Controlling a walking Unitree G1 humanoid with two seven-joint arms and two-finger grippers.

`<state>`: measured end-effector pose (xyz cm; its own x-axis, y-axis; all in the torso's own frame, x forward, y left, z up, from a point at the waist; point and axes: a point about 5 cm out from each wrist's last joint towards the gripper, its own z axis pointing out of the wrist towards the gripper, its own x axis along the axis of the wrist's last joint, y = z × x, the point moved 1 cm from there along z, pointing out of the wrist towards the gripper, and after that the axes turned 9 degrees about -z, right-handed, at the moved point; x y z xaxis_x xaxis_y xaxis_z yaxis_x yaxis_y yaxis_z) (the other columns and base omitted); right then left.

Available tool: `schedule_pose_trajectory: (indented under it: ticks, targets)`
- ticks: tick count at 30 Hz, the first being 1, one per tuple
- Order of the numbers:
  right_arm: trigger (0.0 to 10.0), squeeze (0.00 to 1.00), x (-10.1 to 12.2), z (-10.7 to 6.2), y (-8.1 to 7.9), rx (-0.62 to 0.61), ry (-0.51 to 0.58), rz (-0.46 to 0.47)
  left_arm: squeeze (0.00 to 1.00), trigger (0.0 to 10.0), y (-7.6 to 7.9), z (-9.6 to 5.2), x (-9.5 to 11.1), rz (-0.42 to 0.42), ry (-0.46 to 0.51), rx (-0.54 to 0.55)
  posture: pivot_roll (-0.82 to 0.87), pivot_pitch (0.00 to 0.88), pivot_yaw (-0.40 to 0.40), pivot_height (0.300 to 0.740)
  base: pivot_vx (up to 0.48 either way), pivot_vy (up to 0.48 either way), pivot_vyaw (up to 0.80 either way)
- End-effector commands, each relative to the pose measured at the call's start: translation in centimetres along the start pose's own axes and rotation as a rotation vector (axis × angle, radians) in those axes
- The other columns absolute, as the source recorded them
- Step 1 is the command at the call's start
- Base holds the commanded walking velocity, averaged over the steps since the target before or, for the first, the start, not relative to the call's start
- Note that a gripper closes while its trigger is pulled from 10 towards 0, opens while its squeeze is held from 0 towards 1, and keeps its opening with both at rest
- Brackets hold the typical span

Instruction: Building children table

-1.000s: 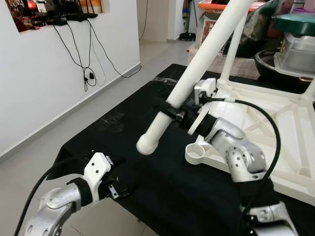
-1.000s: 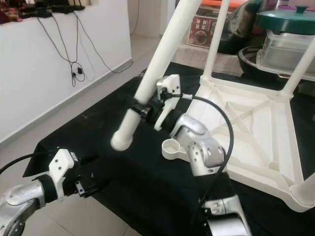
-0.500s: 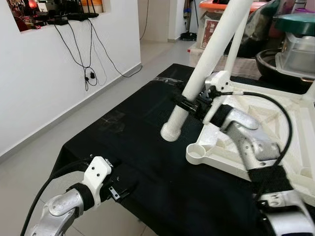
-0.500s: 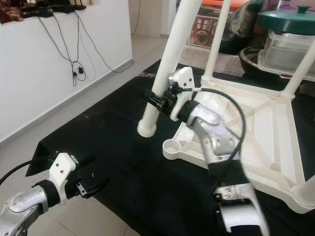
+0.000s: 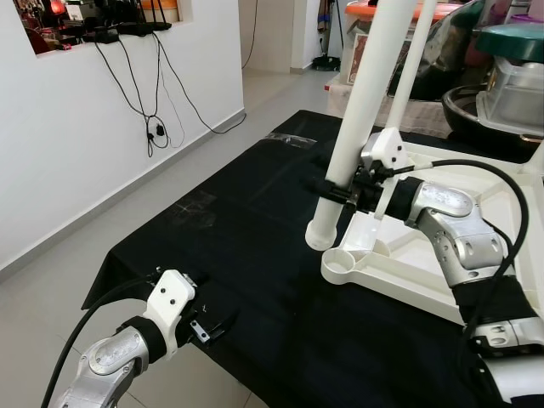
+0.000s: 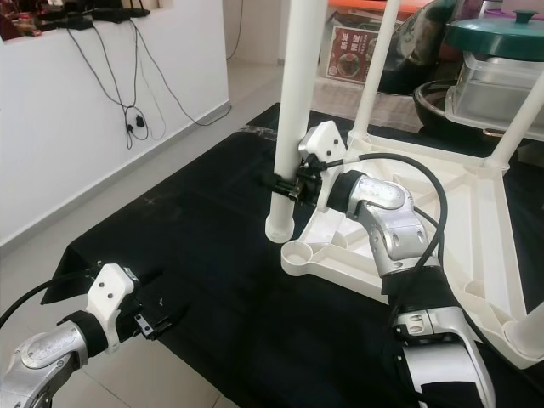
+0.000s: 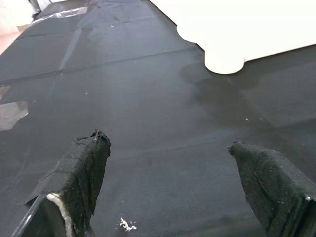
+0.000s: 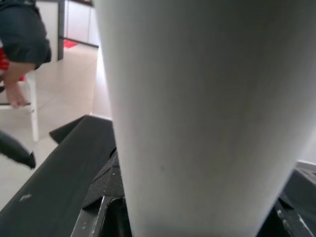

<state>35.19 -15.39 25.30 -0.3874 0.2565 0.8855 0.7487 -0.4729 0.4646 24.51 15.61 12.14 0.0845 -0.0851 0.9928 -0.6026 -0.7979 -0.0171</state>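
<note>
Your right claw (image 5: 340, 189) clamps the white leg (image 5: 357, 110) near-upright, its foot just beside the upturned table's corner socket (image 5: 343, 263). Left wrist view shows left claw (image 7: 173, 168) spread, empty, above bare black cloth (image 5: 246, 229).

1. Legs: four white ones. One leg (image 5: 361, 110) is in the right gripper (image 5: 340, 191). Two stand at the far corners of the tabletop, one on the left (image 6: 374, 76) and one on the right (image 6: 514, 127). The fourth (image 6: 529, 330) is at the near right corner and is cut off by the picture edge.
2. Tabletop (image 5: 425, 255): one, white, lying upside down.
3. Open socket (image 5: 344, 260): one, at the tabletop's near left corner.
4. Grippers: two, the right one and the left gripper (image 7: 168, 143), each with two black fingers.
5. Black cloth (image 5: 246, 238) on the bench: one.
6. Green lid (image 6: 497, 34): one.
7. Person (image 8: 19, 29): one, seen in part.
</note>
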Motion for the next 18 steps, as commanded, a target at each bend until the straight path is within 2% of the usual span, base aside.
schedule_pose_trajectory:
  ticks: [1,11,18]
  targets:
    - [0.0,0.0,0.1,-0.2,0.2,0.028,-0.021,-0.036,0.0,10.0,0.1,0.0,-0.5,-0.01,-0.012,0.005,0.07,0.0,-0.023,0.74,0.0,0.0,0.0]
    - [0.0,0.0,-0.6,-0.8,0.1,0.094,-0.086,-0.032,0.0,10.0,0.3,0.1,-0.8,-0.017,-0.011,0.013,0.07,0.0,-0.029,0.74,0.0,0.0,0.0]
    - [0.0,0.0,-0.5,-1.8,1.3,0.124,-0.134,-0.057,0.0,10.0,0.3,0.2,-0.9,-0.025,-0.008,0.019,0.05,0.0,-0.035,0.74,0.0,0.0,0.0]
